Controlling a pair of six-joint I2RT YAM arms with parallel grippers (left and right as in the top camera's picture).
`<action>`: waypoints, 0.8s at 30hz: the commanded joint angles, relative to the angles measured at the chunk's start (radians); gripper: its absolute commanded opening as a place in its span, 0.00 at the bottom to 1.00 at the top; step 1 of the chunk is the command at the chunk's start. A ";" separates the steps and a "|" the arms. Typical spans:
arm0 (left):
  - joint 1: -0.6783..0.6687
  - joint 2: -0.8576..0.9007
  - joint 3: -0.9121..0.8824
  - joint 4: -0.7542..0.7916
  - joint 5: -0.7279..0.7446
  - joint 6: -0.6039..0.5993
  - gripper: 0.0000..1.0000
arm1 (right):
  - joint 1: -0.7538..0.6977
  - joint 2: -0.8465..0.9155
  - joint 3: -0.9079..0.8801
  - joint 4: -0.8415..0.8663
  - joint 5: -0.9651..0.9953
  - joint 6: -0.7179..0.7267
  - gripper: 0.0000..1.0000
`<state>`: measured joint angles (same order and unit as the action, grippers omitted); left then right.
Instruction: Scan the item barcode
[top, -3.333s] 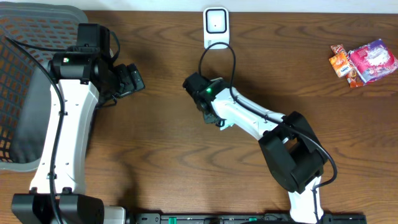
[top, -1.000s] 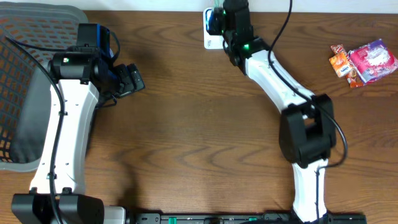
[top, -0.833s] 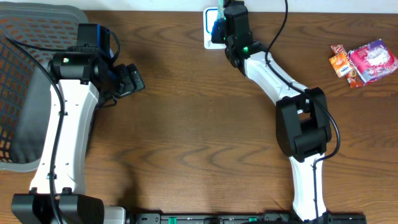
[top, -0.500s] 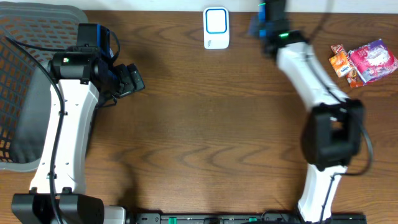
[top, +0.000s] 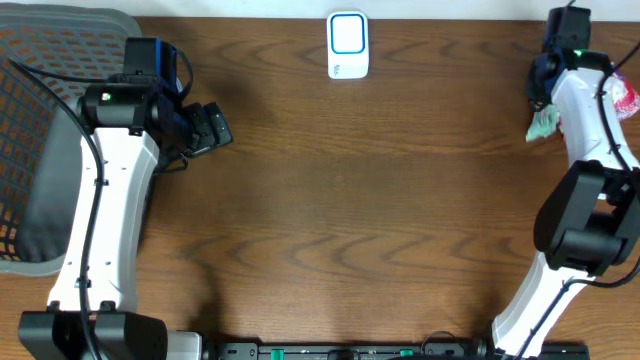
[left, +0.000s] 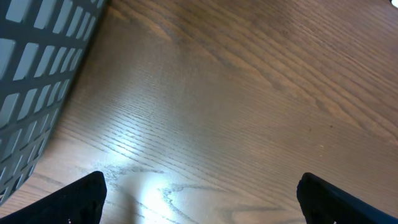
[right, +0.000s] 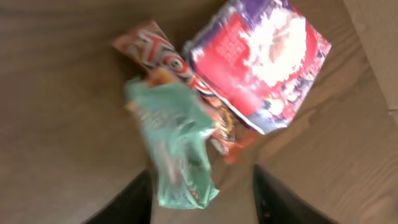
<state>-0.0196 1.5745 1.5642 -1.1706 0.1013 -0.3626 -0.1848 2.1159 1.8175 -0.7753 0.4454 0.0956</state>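
1. at the far right edge of the table (top: 330, 200), the green packet (right: 174, 143) sits over the snack pile. it overlaps the orange wrapper (right: 152, 46) and lies just beside the red and purple packet (right: 261, 62). it is smeared with motion blur in the wrist view, so i judge it is loose rather than gripped.
2. its lower end reaches down between the two tips of the right gripper (right: 202, 202). the jaws are spread, with bare wood showing between the packet and the one finger. whether the other finger touches it i cannot tell.
3. why here: the scanner (top: 347, 45) stands at the top middle of the table, well apart from this spot. so i take this as the set-aside place for items, not a scanning pose. no barcode is readable on the packet.
4. the left gripper (left: 211, 199) hangs over bare wood with its jaws wide and nothing between them. it is near the mesh basket (top: 30, 80), parked clear of the scanner, i'd guess to keep the lane free.
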 joint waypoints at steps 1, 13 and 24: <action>0.004 -0.007 0.002 -0.003 -0.009 0.002 0.98 | -0.028 -0.021 0.001 -0.035 0.009 0.004 0.98; 0.004 -0.007 0.002 -0.003 -0.009 0.002 0.98 | 0.014 -0.439 0.001 -0.307 -0.243 0.308 0.99; 0.004 -0.007 0.002 -0.003 -0.009 0.002 0.98 | 0.263 -0.910 -0.226 -0.379 -0.296 0.294 0.99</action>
<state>-0.0196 1.5745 1.5642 -1.1702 0.1013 -0.3626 0.0048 1.3052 1.7153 -1.1664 0.1612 0.3756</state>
